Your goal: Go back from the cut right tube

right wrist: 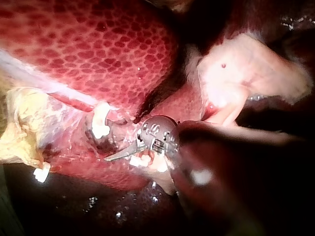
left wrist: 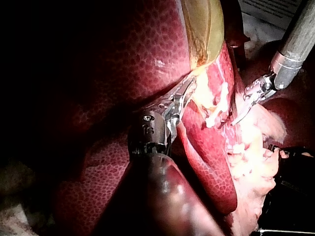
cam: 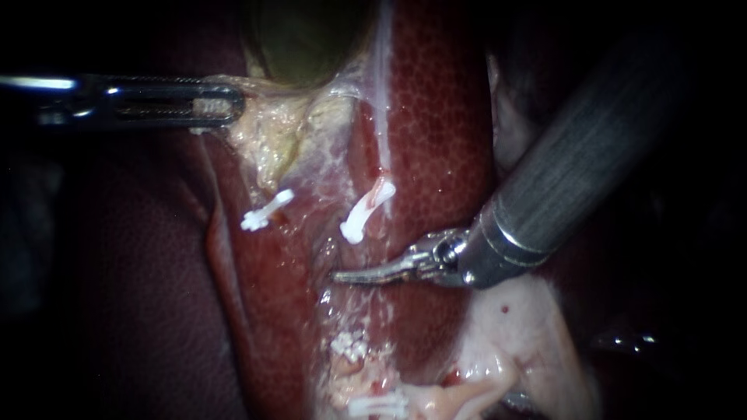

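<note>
Endoscope view, from the left: my left instrument comes in level, its end effector pinching the pale yellowish fatty tissue under the olive-green gallbladder. Next, one small white plastic clip sits on the tissue below that. A second white clip closes the upper stump of the cut right tube, which lies against the mottled dark red liver. Below that clip there is a bare gap, then further white clips lower down, so I judge the cut done. My right instrument lies in the gap, its curved end effector pressed together, holding nothing and touching no clip. The whole retreat is left to do. Room opens along my shaft toward the upper right. The pale pink tissue just under the shaft is the edge to mind.
</note>
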Motion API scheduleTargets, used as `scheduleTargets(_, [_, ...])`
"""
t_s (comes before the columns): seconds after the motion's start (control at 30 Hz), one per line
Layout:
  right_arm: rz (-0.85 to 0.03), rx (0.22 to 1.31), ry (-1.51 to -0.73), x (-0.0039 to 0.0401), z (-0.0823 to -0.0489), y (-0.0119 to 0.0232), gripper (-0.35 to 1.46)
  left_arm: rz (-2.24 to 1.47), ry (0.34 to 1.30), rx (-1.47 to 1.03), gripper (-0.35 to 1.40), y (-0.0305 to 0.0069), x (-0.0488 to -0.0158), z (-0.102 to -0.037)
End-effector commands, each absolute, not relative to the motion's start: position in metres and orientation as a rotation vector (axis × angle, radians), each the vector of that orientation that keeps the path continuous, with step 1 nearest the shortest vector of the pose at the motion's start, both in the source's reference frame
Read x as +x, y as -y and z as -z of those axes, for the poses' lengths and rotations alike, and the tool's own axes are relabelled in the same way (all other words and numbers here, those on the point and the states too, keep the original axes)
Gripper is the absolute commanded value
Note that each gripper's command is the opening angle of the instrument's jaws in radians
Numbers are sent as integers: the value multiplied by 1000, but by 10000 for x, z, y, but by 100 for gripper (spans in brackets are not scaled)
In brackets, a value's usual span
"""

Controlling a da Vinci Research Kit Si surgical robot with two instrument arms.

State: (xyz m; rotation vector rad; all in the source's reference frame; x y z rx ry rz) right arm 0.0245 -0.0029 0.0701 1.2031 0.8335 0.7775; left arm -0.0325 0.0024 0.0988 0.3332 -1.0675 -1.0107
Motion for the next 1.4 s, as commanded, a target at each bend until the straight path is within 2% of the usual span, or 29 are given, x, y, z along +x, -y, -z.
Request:
scheduleTargets(0.03, [-777,1203,-834,245,-701,29,-35,1010,1067,333,-16,-24,-326,-988])
scheduleTargets(0.37, [-783,1206,-830,246,-701,29,-35,1011,1067,332,-16,-24,-326,-989])
scheduleTargets(0.5, [-812,1222,-811,247,-703,29,-35,1011,1067,332,-16,-24,-326,-989])
scheduleTargets(0.53, [-811,1221,-812,248,-705,30,0,1011,1067,332,-16,-24,-326,-989])
scheduleTargets(0.57, [-810,1220,-812,248,-706,32,27,1011,1067,332,-16,-24,-326,-989])
scheduleTargets(0.67, [-809,1217,-812,250,-709,36,88,1011,1067,332,-16,-24,-326,-989])
scheduleTargets(0.7, [-808,1216,-812,250,-710,37,101,1011,1067,332,-16,-24,-326,-989])
scheduleTargets(0.77, [-806,1217,-815,251,-710,40,116,1011,1067,332,-16,-24,-326,-989])
scheduleTargets(1.0, [-835,1190,-828,248,-704,48,135,1011,1067,332,-16,-23,-326,-988])
scheduleTargets(1.1, [-786,1065,-911,243,-702,51,143,1011,1067,332,-16,-23,-326,-988])
scheduleTargets(1.2, [-697,930,-990,230,-698,54,143,1011,1067,332,-16,-23,-326,-988])
scheduleTargets(1.4, [-585,778,-1059,201,-686,45,143,1011,1067,332,-16,-23,-325,-988])
